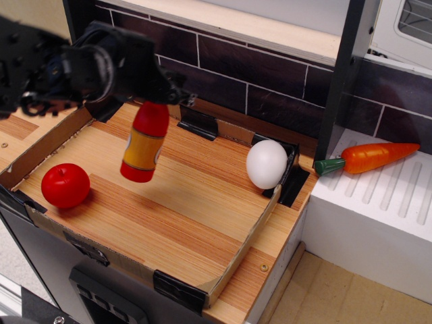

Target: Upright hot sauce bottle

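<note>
The hot sauce bottle (143,143) is glossy red with a yellow-orange label band. It hangs nearly upright, cap end up, base down, over the left middle of the wooden tray (182,223). My black gripper (159,94) is shut on its cap end from above and the left. I cannot tell whether the base touches the tray floor. The arm is blurred and covers the tray's far left corner.
A round red apple (65,185) lies at the tray's left. A white egg (266,164) rests against the tray's right wall. An orange carrot (368,157) lies on the white ribbed surface at the right. A dark tiled wall (270,74) stands behind.
</note>
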`<state>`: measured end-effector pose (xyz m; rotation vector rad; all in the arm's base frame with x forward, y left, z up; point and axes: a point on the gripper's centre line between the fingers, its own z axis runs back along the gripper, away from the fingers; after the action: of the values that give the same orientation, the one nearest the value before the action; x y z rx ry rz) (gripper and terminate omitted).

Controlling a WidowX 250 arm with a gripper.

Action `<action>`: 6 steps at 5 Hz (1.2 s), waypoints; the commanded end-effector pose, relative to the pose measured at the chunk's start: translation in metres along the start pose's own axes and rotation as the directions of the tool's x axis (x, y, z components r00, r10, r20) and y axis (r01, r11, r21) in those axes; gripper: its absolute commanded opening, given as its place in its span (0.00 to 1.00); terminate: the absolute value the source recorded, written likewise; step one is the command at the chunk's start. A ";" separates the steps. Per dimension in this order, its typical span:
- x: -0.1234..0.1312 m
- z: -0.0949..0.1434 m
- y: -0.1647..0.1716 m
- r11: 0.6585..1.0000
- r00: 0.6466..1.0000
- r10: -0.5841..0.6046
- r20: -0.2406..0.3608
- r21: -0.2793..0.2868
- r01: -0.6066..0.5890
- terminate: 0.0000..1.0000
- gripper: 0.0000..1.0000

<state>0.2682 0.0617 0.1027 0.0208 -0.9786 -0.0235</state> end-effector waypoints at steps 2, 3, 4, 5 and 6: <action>-0.005 0.001 0.004 0.998 0.974 0.054 0.220 0.009 -0.058 0.00 0.00; -0.011 -0.001 0.000 0.997 0.965 0.064 0.255 0.014 -0.070 0.00 0.00; -0.020 -0.002 -0.005 0.997 0.949 0.064 0.310 0.009 -0.070 0.00 0.00; -0.026 -0.002 -0.008 0.998 0.933 0.066 0.353 -0.004 -0.069 0.00 0.00; -0.023 0.003 -0.006 0.992 0.934 0.120 0.338 -0.013 -0.123 0.00 1.00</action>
<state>0.2530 0.0535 0.0829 -0.0526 -1.2940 0.0968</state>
